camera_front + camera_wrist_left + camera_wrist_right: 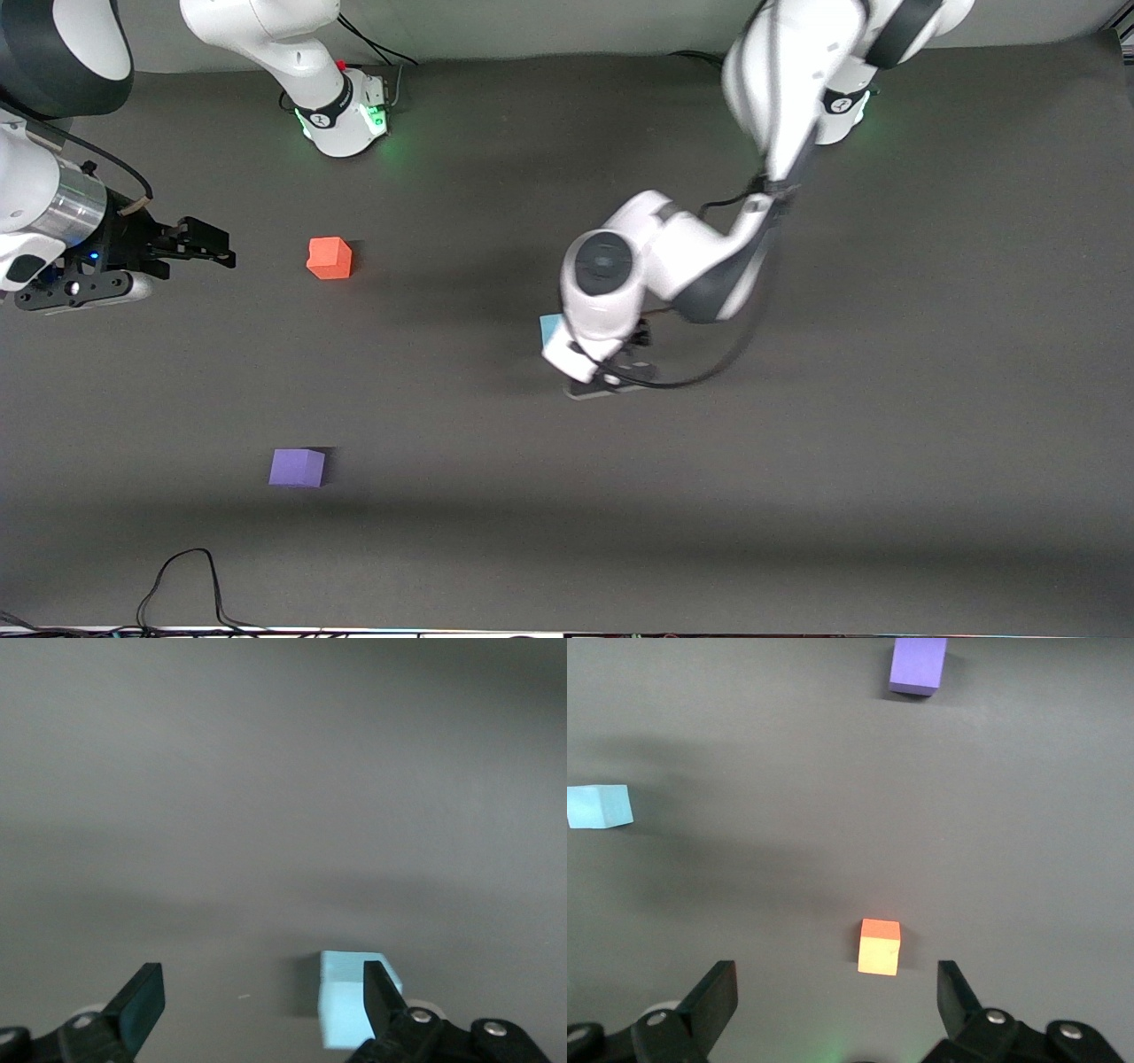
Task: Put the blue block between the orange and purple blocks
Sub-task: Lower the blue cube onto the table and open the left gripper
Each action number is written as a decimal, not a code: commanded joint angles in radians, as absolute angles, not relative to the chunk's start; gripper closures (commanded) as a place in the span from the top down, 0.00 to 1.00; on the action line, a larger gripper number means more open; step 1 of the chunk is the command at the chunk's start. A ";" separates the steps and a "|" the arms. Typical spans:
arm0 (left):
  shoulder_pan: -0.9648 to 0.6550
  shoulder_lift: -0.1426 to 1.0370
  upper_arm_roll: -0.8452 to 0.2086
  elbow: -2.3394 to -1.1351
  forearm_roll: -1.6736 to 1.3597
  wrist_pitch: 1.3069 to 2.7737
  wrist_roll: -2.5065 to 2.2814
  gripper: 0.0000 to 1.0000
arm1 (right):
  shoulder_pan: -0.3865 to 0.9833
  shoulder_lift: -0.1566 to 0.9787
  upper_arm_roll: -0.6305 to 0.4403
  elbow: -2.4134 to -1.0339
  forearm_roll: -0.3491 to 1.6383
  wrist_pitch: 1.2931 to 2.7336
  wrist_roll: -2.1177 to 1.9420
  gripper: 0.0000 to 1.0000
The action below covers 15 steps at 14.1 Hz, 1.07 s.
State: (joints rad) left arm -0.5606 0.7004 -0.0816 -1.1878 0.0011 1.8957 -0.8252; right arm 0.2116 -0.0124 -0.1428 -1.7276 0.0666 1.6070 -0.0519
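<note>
The light blue block (550, 329) (347, 1001) (600, 806) rests on the dark table near its middle, mostly hidden under the left arm's hand in the front view. My left gripper (607, 365) (263, 994) is open well above the table and the block; nothing is held. The orange block (330, 258) (879, 948) lies toward the right arm's end. The purple block (297, 467) (918, 665) lies nearer the front camera than the orange one. My right gripper (211, 244) (837, 994) is open high above the table, empty.
The right arm's base (341, 115) stands at the table's back edge, farther from the camera than the orange block. A black cable (186, 580) loops over the table's front edge below the purple block. The left arm's hand (700, 266) hangs over the table's middle.
</note>
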 commanded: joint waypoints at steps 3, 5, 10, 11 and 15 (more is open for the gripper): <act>-0.263 0.399 -0.101 -1.467 -0.046 1.818 -0.513 1.00 | 0.409 0.043 -0.140 -1.611 0.103 1.603 0.174 1.00; -0.155 0.275 -0.097 -1.616 -0.041 1.824 -0.337 1.00 | 0.533 0.125 -0.140 -1.493 0.115 1.603 0.344 1.00; 0.058 0.131 -0.081 -1.749 -0.041 1.822 -0.005 1.00 | 0.699 0.328 -0.138 -1.281 0.224 1.606 0.653 1.00; 0.066 0.120 -0.080 -1.749 -0.041 1.816 0.015 1.00 | 0.737 0.350 -0.138 -1.270 0.227 1.612 0.681 1.00; 0.078 0.094 -0.071 -1.706 -0.034 1.757 0.021 1.00 | 0.833 0.403 -0.140 -1.281 0.216 1.705 0.782 1.00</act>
State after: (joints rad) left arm 0.0793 0.1254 -0.0701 -1.7050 -0.0292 1.7912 0.0041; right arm 0.7907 0.3689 -0.1240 -1.3178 0.2001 1.6797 0.7272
